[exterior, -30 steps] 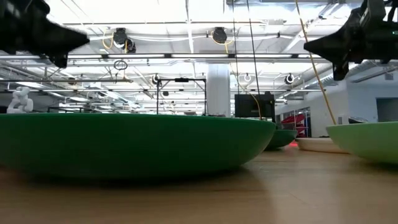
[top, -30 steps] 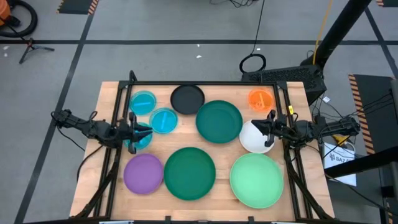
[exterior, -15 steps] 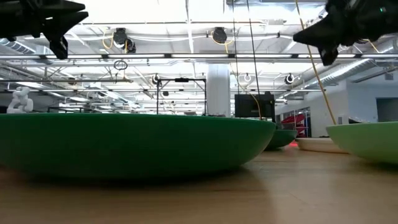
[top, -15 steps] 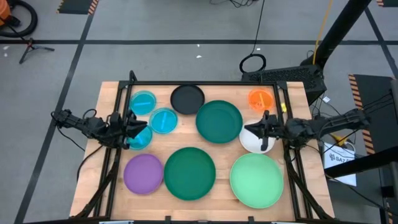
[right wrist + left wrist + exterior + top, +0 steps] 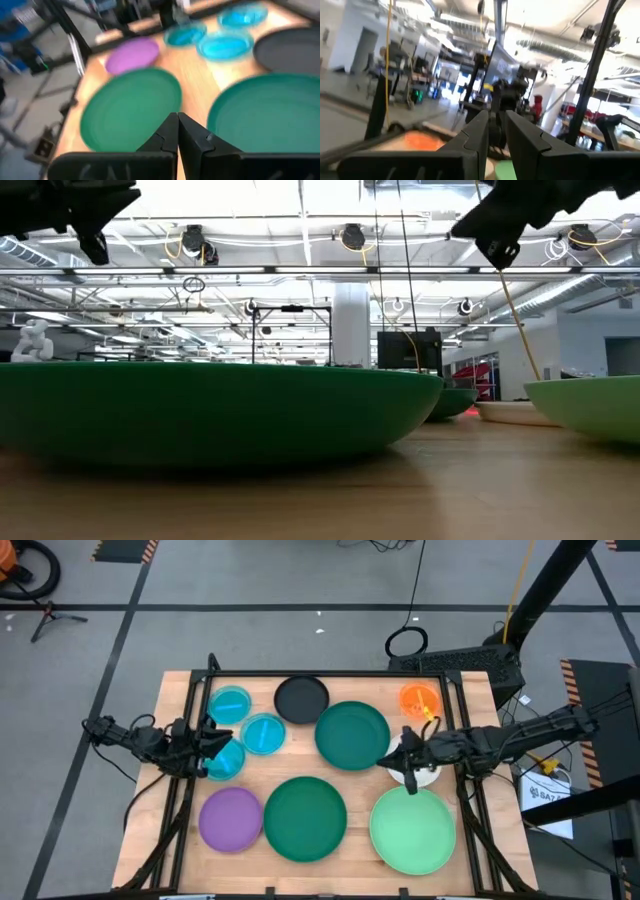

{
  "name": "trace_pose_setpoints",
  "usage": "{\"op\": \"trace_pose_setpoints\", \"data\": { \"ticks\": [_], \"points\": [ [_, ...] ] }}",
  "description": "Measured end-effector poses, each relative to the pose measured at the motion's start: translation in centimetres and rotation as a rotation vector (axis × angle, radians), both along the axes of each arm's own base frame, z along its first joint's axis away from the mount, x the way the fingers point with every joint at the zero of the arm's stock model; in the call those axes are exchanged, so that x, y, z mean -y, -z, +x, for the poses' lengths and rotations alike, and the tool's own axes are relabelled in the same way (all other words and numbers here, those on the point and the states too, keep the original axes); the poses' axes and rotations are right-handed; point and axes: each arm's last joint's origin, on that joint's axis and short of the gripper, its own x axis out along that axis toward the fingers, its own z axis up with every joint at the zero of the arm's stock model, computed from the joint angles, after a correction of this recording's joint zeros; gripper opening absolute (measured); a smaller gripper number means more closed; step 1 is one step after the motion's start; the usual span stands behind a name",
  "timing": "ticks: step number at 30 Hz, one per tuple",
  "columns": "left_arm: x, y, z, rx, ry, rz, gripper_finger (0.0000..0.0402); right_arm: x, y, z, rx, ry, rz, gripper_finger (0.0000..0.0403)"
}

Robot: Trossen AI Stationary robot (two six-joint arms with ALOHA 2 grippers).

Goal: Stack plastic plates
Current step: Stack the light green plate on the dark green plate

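Note:
Several plastic plates lie flat on the wooden table. Three translucent blue ones sit far-left, with a black one, an orange one, two dark green ones, a purple one, a light green one and a white one. My left gripper hovers over the nearest blue plate, fingers a narrow gap apart. My right gripper is shut and hovers above the gap between the white plate and the far dark green plate.
A black frame rail runs along the table's far edge, and arm mounts stand at both sides. In the low view the near dark green plate fills the foreground, with both grippers high above the table.
My right gripper has moved toward the table's left, from the white plate's right side across it to the far dark green plate's edge, and has risen. My left gripper has also risen, with hardly any move sideways. No plate has moved.

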Motion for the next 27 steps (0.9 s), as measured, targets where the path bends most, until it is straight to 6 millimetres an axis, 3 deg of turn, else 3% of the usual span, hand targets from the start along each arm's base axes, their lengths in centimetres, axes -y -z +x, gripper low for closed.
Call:
{"op": "trace_pose_setpoints", "data": {
  "ticks": [9, 18, 27],
  "points": [
    [-0.4, -1.7, -0.7, 0.040, -0.140, 0.146, 0.0072, -0.5, -0.9, 2.2, -0.253, -0.002, -0.054, 0.0000],
    [-0.5, -1.9, -0.8, 0.006, -0.190, 0.215, 0.0072, -0.8, -2.1, 3.3, -0.484, -0.058, -0.091, 0.0000],
    [-0.7, -3.4, -1.4, 0.032, -0.213, 0.238, 0.0072, -2.0, 1.3, 5.7, -0.681, -0.217, 0.026, 0.0000]
  ]
}}
